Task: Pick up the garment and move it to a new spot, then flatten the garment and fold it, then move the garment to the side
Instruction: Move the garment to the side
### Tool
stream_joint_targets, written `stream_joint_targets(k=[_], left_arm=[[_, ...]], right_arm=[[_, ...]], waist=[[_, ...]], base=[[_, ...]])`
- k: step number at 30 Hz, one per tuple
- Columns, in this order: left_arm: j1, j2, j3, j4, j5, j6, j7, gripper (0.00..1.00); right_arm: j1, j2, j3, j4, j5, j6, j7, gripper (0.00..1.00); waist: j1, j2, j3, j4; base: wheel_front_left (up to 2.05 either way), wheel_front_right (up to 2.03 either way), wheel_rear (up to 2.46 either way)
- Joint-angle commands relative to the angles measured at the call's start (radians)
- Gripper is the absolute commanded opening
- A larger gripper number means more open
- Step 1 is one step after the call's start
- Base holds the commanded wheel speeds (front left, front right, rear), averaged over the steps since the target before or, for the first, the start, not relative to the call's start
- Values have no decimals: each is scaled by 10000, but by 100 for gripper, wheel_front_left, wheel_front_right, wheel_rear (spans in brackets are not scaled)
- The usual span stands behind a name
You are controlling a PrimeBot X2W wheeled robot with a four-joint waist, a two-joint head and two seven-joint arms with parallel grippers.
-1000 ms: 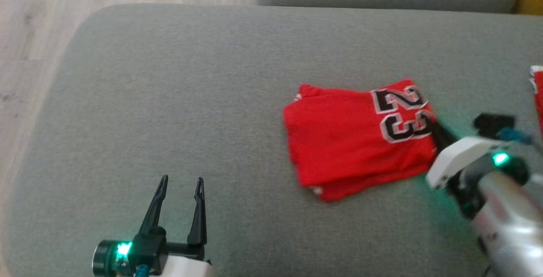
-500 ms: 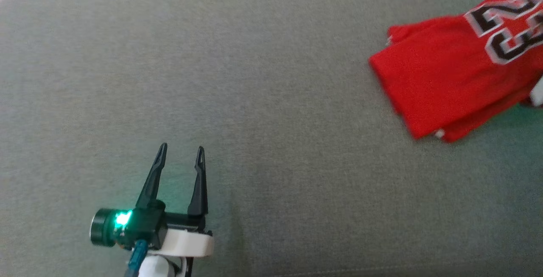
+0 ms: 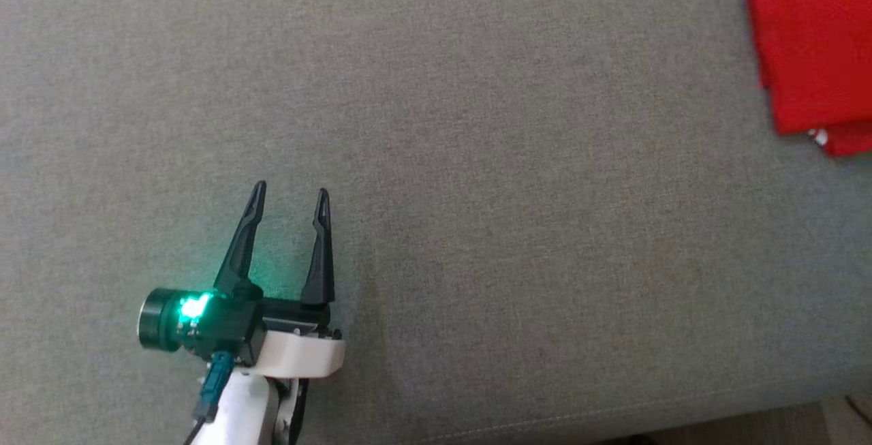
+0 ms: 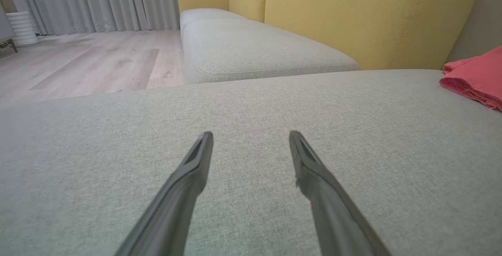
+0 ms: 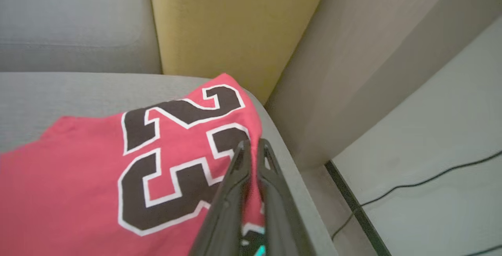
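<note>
The garment (image 3: 811, 43) is a folded red jersey, cut off by the top right corner of the head view. In the right wrist view the garment (image 5: 78, 169) shows its black number and lies at the grey cushion's (image 5: 47, 95) right edge. My right gripper (image 5: 254, 143) is shut, fingers pinched together on the cloth's edge beside the number. My left gripper (image 3: 290, 190) stands open over bare cushion at the lower left, far from the jersey. Between its fingers in the left wrist view, the left gripper (image 4: 251, 134) holds nothing, with the garment (image 4: 474, 77) at the far right.
The grey cushion (image 3: 477, 159) spreads wide around the left gripper; its front edge (image 3: 681, 424) runs along the bottom right. A yellow backrest (image 4: 353, 13) and a second grey seat (image 4: 255, 48) lie beyond. Wooden floor (image 4: 90, 60) is left; a black cable (image 5: 411, 187) runs on the floor.
The head view has swung, so the garment slid to the top right corner and the right arm left that view. My left gripper stays open but has moved.
</note>
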Motion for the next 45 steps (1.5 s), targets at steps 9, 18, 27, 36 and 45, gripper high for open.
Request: stream_joint_targets(k=[9,18,27,36,45], left_arm=[[-117,-30,365,-270,-458,-5,-63,100],[805,-30,284,667,-1408,-4,-63,100],[1472,-30,141,935,-1630,231,-63,100],[2028,-30,420,898,-1248,392,-63,100],[2344,3,707,901,-728,190,-63,100]], right_arm=[[-160,299,-1064,1475,-1825,65,-819,100],[2048,2686,-1278,1371,-2213,65,-2063,100],[6850,4857,-1628,-4065,-2048,65,-2174,100],[10197,6002,-913,-8157,-2371,65,-2176,100],[10783,6239,-1036,-8553,-2448,65,-2177,100]], waist=[[-1,0,-856,178],[-1,0,-3644,580],[-1,0,-4989,1213],[-1,0,-5660,1262],[-1,0,-5818,1329]], base=[[0,0,0],[0,0,0],[0,0,0],[0,0,0],[0,0,0]])
